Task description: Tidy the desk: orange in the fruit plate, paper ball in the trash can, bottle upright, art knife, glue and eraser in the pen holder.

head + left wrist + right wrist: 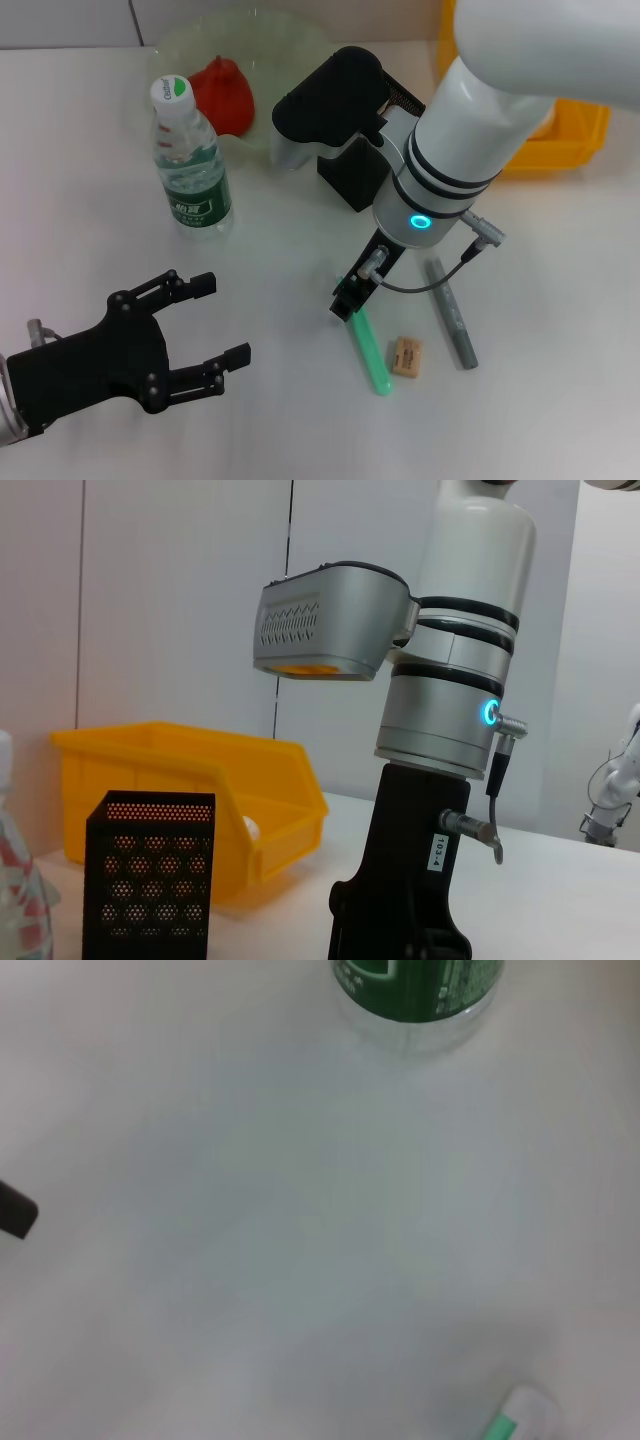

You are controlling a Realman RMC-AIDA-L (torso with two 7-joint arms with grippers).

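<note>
The orange [222, 95] lies in the pale-green fruit plate [275, 40] at the back. The bottle [190, 165] stands upright in front of the plate; its base shows in the right wrist view [415, 990]. A green glue stick [372, 355], the tan eraser [406, 357] and a grey art knife [452, 315] lie on the table. My right gripper [347, 300] is low over the far end of the green stick. The black mesh pen holder [150, 875] stands behind it, largely hidden by my right arm in the head view. My left gripper [222, 320] is open and empty at the front left.
The yellow trash can [565, 140] stands at the back right, partly behind my right arm; in the left wrist view [190, 780] a small white rounded thing [250, 828] shows inside it. The table is white.
</note>
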